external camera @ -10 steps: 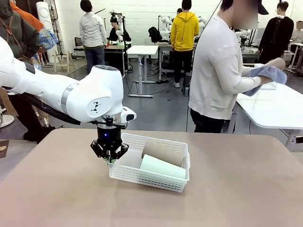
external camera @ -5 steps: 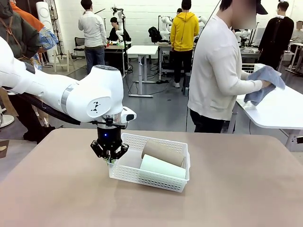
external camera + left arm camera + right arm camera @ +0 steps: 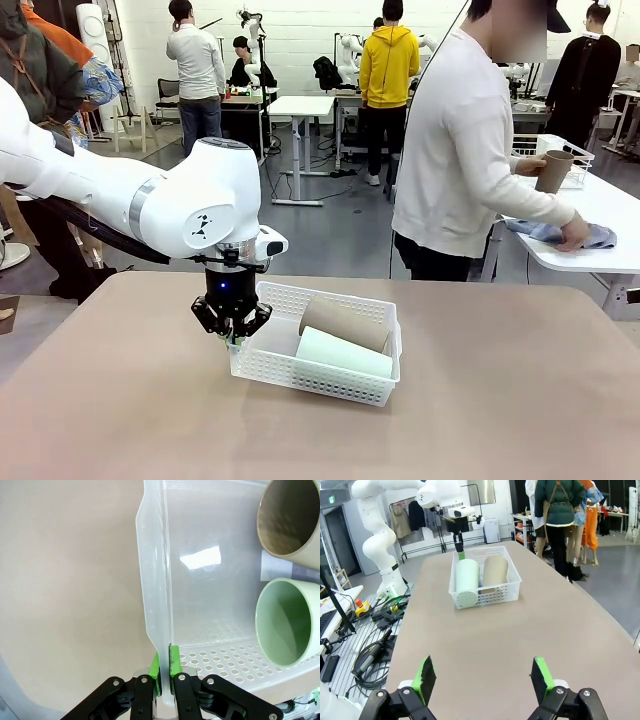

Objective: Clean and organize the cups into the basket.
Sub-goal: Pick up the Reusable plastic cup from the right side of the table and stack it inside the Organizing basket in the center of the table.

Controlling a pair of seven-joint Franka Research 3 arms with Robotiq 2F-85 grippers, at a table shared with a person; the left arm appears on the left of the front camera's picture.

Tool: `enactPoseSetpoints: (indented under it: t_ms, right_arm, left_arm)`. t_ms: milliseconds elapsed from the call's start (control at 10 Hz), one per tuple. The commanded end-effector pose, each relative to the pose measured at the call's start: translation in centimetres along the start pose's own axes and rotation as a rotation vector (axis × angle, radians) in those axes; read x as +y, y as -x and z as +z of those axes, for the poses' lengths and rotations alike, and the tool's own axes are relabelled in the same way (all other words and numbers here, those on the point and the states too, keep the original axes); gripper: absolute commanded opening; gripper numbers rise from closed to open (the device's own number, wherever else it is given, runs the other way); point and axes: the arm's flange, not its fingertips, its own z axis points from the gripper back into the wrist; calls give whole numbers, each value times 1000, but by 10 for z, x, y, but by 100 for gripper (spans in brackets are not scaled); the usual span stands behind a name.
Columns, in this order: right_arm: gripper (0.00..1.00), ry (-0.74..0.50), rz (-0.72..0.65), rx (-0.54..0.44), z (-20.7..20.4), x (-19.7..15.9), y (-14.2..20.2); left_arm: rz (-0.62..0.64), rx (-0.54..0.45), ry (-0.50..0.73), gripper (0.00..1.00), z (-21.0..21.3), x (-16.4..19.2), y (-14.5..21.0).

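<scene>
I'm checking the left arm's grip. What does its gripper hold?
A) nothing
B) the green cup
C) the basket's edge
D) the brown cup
C: the left wrist view shows the left gripper pinched shut on the edge of the basket. The green cup and the brown cup lie inside, untouched.

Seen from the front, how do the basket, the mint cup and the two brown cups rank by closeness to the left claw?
1. basket: the left gripper is shut on its left rim.
2. mint cup: lying in the basket, near side.
3. brown cup: lying in the basket, far side.
4. other brown cup: far right, in the person's hand.
</scene>
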Motion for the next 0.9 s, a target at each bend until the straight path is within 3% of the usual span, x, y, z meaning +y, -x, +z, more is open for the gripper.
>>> enactPoseSetpoints:
  t_ms: [0,800]
  right_arm:
    - [100,-7,-3,-2,-1,2,0]
    - [100,-7,-3,-2,-1,2,0]
  left_arm:
    - [-1,-12,-10,0,3,1,-1]
    - [-1,-12,-10,0,3,1,-1]
